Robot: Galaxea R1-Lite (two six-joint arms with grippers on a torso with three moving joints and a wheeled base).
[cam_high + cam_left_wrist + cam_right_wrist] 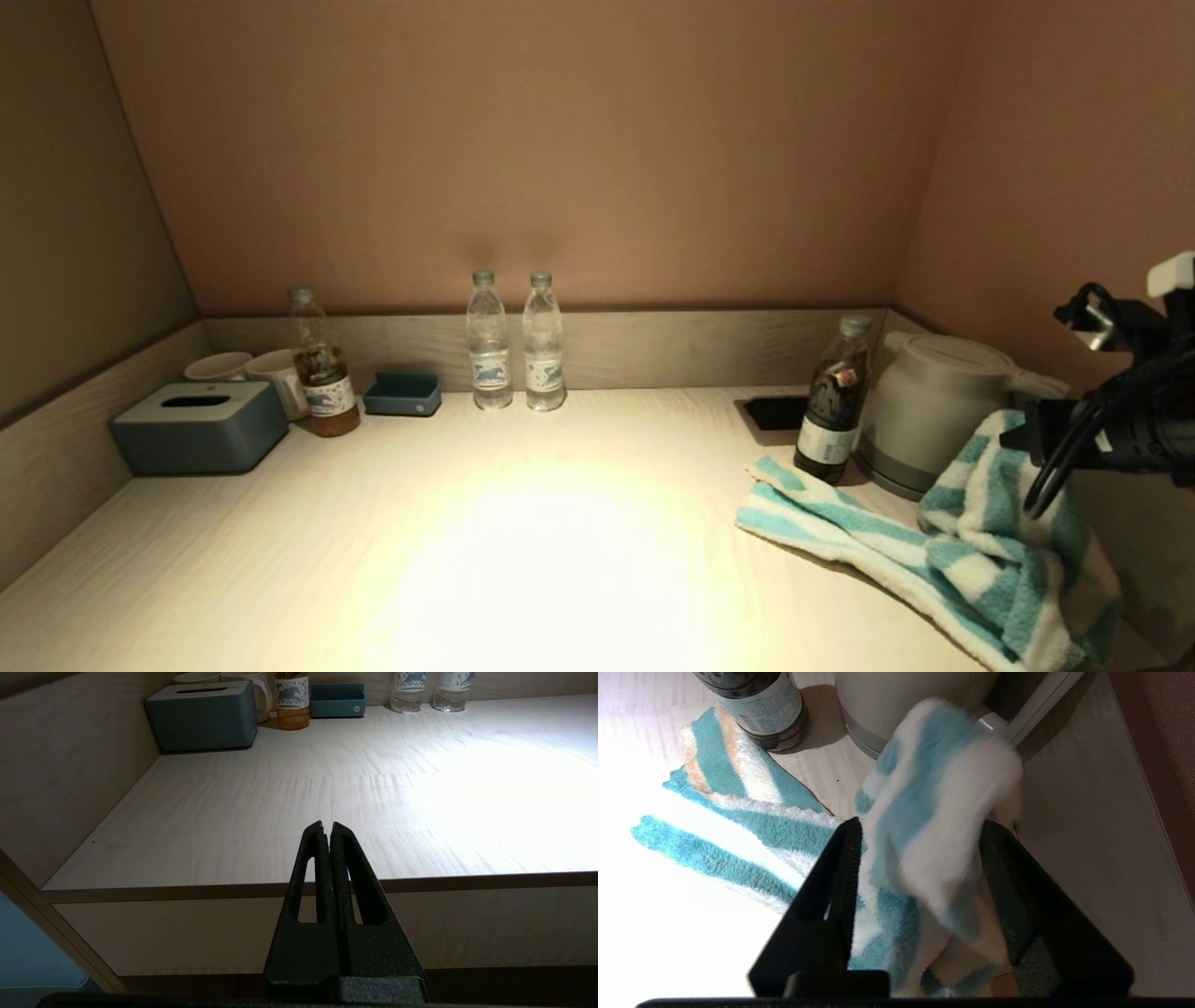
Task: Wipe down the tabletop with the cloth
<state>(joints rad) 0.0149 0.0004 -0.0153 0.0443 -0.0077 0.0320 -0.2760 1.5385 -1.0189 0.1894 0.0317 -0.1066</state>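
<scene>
The cloth (971, 551) is a white and teal striped towel. It lies at the right of the tabletop (523, 541), one end flat, the other bunched up high beside the kettle. My right gripper (1019, 435) is at that raised bunch. In the right wrist view, the right gripper (920, 828) has its fingers wide apart with the cloth (924, 826) between them, and the bunch is blurred. My left gripper (327, 825) is shut and empty, low before the table's front edge at the left; it does not show in the head view.
A kettle (934, 411) and a dark bottle (831, 401) stand just behind the cloth. A black recess (775, 411) lies beside them. At the back stand two water bottles (515, 341), a blue tray (401, 394), a tea bottle (322, 369), mugs (247, 369) and a tissue box (201, 425).
</scene>
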